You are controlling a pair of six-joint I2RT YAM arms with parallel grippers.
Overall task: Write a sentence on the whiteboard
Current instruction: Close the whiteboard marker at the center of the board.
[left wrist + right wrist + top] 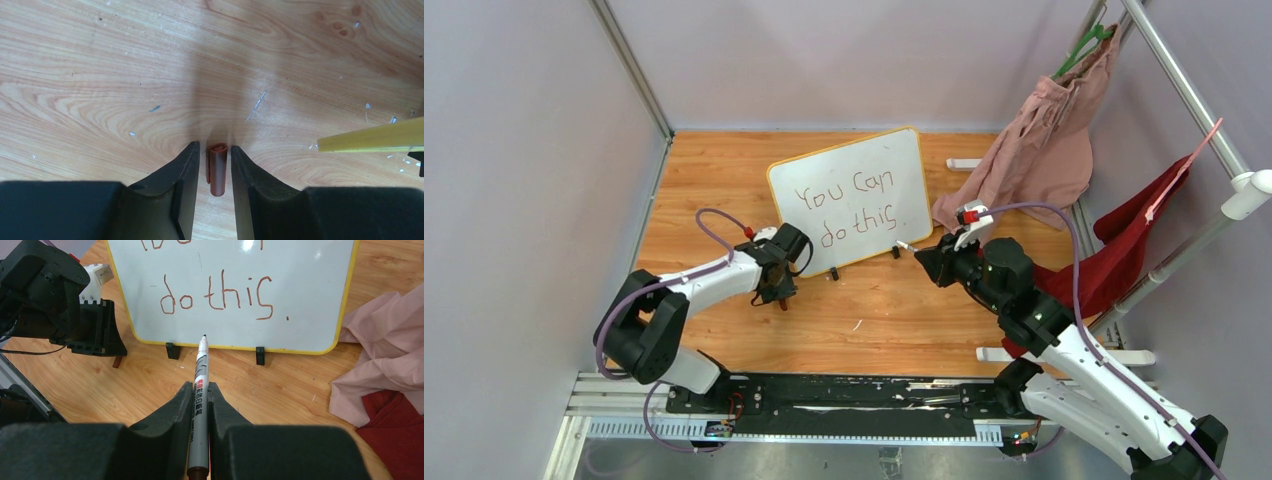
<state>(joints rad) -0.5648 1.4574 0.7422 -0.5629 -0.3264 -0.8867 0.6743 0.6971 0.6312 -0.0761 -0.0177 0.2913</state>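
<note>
Toward the back of the wooden desk (894, 320) the whiteboard (889, 150) stands propped on two small black feet, face tilted to the arms, with the sentence (861, 205) written on it in two lines. It looks light and stiff, likely to slide or tip under a push. Its glossy face would smear, so the yellow frame is the place to take it. The right pincer (200, 386) is clamped on the marker (201, 367) at mid-barrel, a slim, slick, rigid thing with its bare tip pointing at the board's lower edge, just short of it. The left pincer (215, 147) is down at the desk, narrow, with a small reddish-brown cap (217, 167) between its fingers and a sliver of gap on each side. That cap is tiny, light and round, apt to roll, and best pinched across its sides. Only the left wrist view shows that gap; from above the cap is a mere speck. The right wrist view shows the full stop after "this", while the top view alone gives both lines, plus the pink garment (1044, 150) and red cloth (1134, 240) at right.
</note>
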